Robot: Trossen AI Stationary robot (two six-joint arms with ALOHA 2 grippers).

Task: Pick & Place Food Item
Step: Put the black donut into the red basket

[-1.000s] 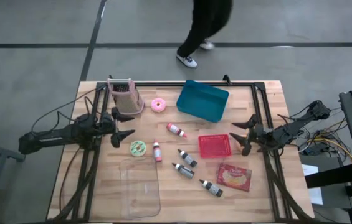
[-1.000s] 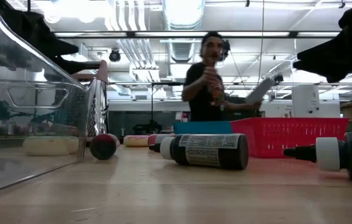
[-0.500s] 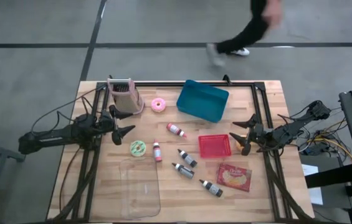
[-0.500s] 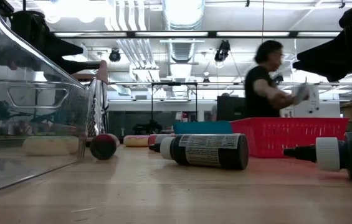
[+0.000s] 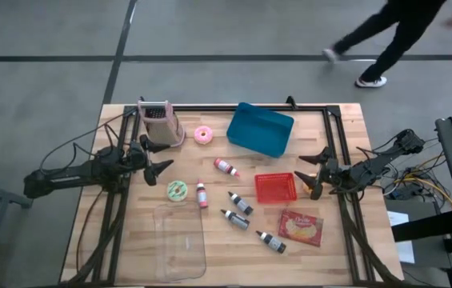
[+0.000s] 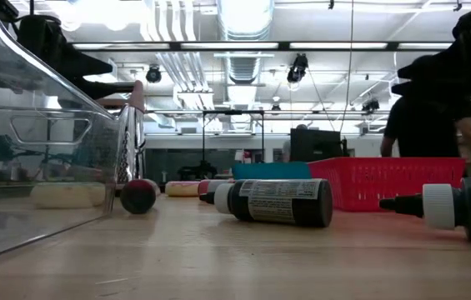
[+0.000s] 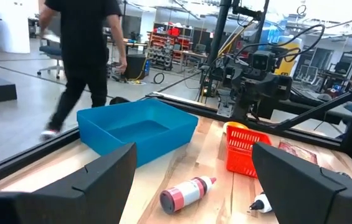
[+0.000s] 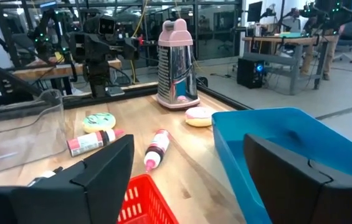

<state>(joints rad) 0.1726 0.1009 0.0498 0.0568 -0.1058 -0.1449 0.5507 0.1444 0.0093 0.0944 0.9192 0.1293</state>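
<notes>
The food items lie flat on the wooden table: a pink donut (image 5: 202, 134) at the far side, a green donut (image 5: 177, 190) near the middle left, and a cracker packet (image 5: 301, 227) at the near right. My left gripper (image 5: 164, 158) hovers open at the table's left, level, between the grater and the green donut. At the right my right gripper (image 5: 309, 176) hovers open beside the red basket (image 5: 276, 187). Each wrist view shows its own fingers wide apart, left (image 7: 191, 186) and right (image 8: 188, 180), with nothing between them.
A blue bin (image 5: 260, 130) stands at the far middle, a pink-topped grater (image 5: 160, 122) at the far left, a clear tub (image 5: 180, 240) at the near left. Several small bottles (image 5: 239, 210) lie scattered mid-table. A person (image 5: 394, 32) walks beyond the far edge.
Both arms have stayed in place and nothing on the table has moved. The person beyond the far edge has walked from the middle toward the right.
</notes>
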